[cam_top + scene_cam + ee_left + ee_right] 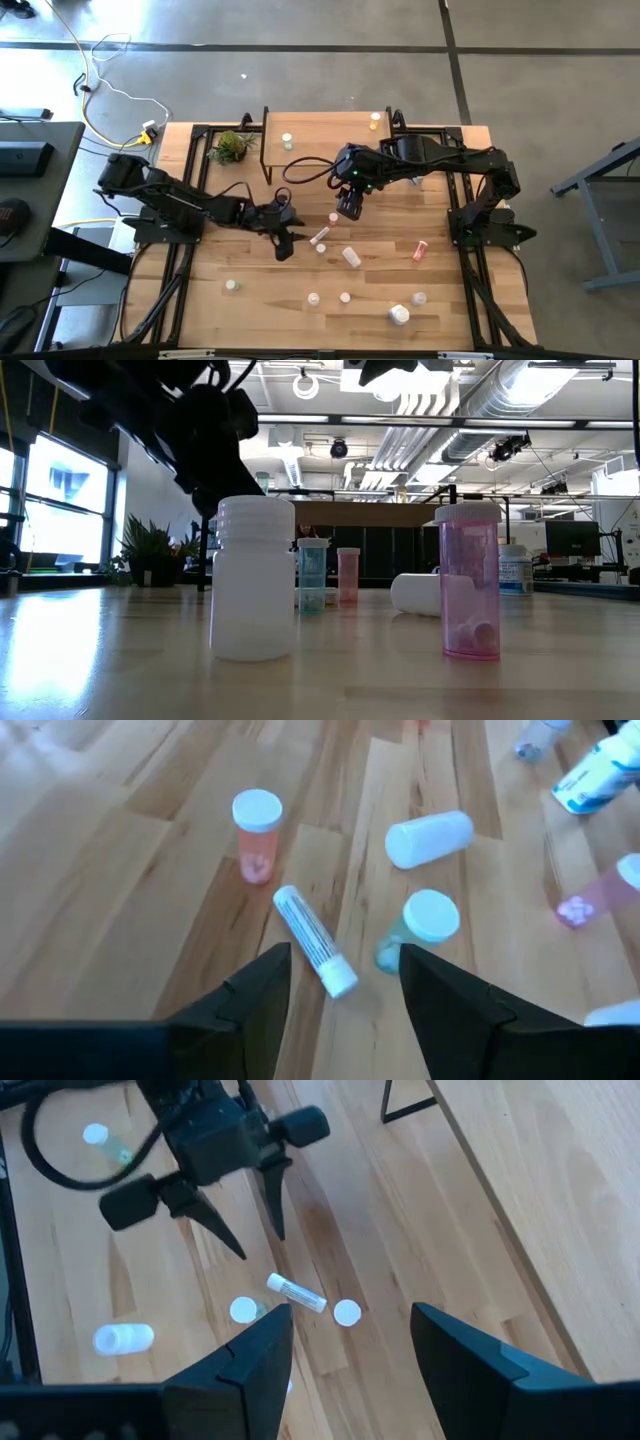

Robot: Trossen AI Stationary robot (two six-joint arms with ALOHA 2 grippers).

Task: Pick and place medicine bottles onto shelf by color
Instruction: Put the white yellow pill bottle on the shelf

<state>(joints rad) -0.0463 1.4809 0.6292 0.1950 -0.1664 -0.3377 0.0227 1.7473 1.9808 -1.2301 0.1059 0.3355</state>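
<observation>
Light-wood tabletop (250, 300) holds most small bottles. Low light-wood shelf (330, 135) carries two. My left gripper (345, 982) open, empty, over fallen slim white tube (315, 940). Right gripper (350, 1345) open, empty, hovering near.

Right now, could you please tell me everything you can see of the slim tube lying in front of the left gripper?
The slim clear tube with a white cap lies on its side on the light wooden tabletop, slantwise. A printed label runs along its body. It rests just ahead of the open left gripper, untouched, close beside an upright greenish bottle with a white cap.
</observation>
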